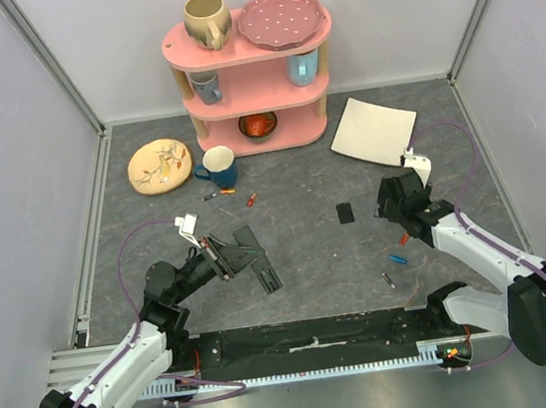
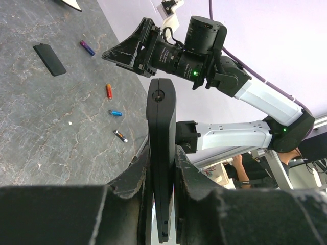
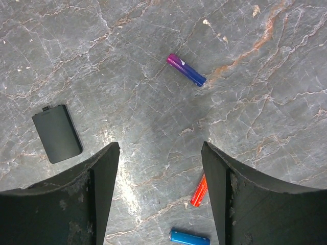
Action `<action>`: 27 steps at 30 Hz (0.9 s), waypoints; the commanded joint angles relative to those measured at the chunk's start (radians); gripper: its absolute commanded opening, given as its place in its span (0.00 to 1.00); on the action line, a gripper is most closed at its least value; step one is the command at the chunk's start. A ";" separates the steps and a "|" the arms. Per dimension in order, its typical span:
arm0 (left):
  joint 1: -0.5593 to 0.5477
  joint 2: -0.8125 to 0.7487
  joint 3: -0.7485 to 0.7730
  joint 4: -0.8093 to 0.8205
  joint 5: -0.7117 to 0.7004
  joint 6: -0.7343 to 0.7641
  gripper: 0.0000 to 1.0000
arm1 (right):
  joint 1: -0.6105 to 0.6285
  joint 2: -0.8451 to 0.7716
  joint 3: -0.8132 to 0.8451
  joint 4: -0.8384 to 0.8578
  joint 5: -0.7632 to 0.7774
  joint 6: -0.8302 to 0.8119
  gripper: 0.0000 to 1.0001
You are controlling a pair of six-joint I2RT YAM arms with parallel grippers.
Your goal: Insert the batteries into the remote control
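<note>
Grey marble tabletop [image 3: 127, 30] beneath wide-spread right gripper [image 3: 159, 150]: purple-blue cylindrical battery [image 3: 186, 70] ahead, likely light, roll-prone; pinch mid-length. Left gripper [image 2: 162, 168] clamps rigid black remote [image 2: 161, 117].

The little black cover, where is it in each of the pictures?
Top external: the black cover lies flat, right of centre.
Left wrist: it is in the upper left corner.
Right wrist: it is at the left, about midway down.
Shared landmark: the blue battery, which lies not far from the cover in every view.
</note>
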 commanded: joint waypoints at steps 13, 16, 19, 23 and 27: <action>0.006 0.027 -0.038 0.086 0.005 -0.011 0.02 | -0.037 0.215 0.157 0.028 0.084 0.008 0.73; 0.004 0.027 -0.038 0.086 0.010 -0.011 0.02 | -0.060 0.269 0.182 0.036 0.081 0.022 0.74; 0.006 0.021 -0.038 0.080 0.011 -0.007 0.02 | -0.079 0.321 0.205 0.044 0.076 0.042 0.74; 0.006 0.012 -0.049 0.081 0.010 -0.013 0.02 | -0.095 0.378 0.226 0.055 0.074 0.036 0.73; 0.006 -0.001 -0.052 0.078 0.010 -0.011 0.02 | -0.103 0.416 0.246 0.071 0.088 -0.009 0.71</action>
